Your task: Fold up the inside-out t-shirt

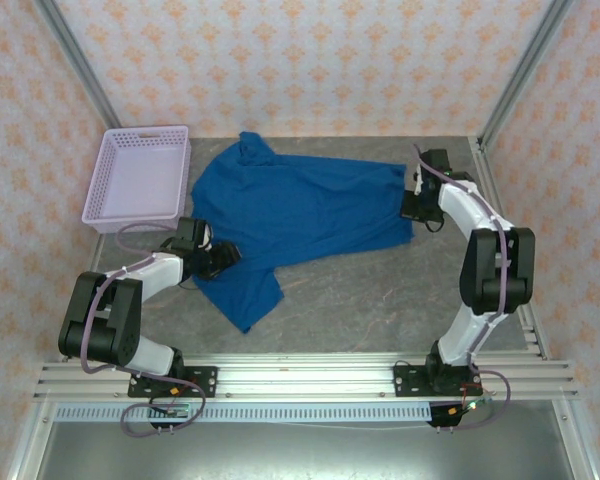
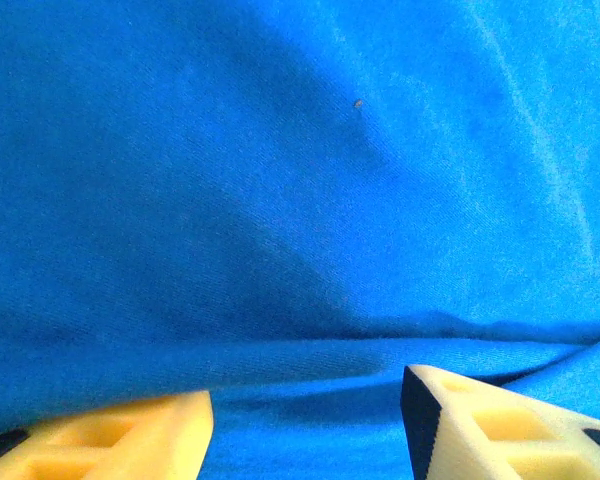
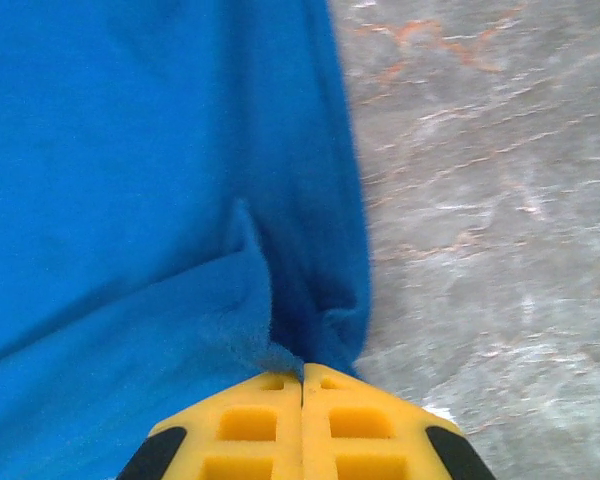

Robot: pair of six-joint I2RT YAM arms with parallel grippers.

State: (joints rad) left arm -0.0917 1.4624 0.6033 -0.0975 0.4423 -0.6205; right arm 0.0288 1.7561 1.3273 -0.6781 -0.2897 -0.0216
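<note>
T-shirt (image 1: 300,210) spread flat mid-table (image 1: 380,300), basket (image 1: 140,175) at 10 o'clock. Shirt edge at 3 o'clock pinched by closed right gripper (image 3: 302,378). Left gripper (image 2: 307,395) held parted over fabric at 8 o'clock.

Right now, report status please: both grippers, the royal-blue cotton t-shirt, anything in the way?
Right gripper shut on edge of royal-blue cotton t-shirt, spread unfolded on grey table. Left gripper open over it. Lavender plastic mesh basket beside shirt, far left.

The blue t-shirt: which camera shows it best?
Top external: the whole t-shirt lies spread on the table. Left wrist gives a close patch of cloth; right wrist, its edge pinched in the right tool.
</note>
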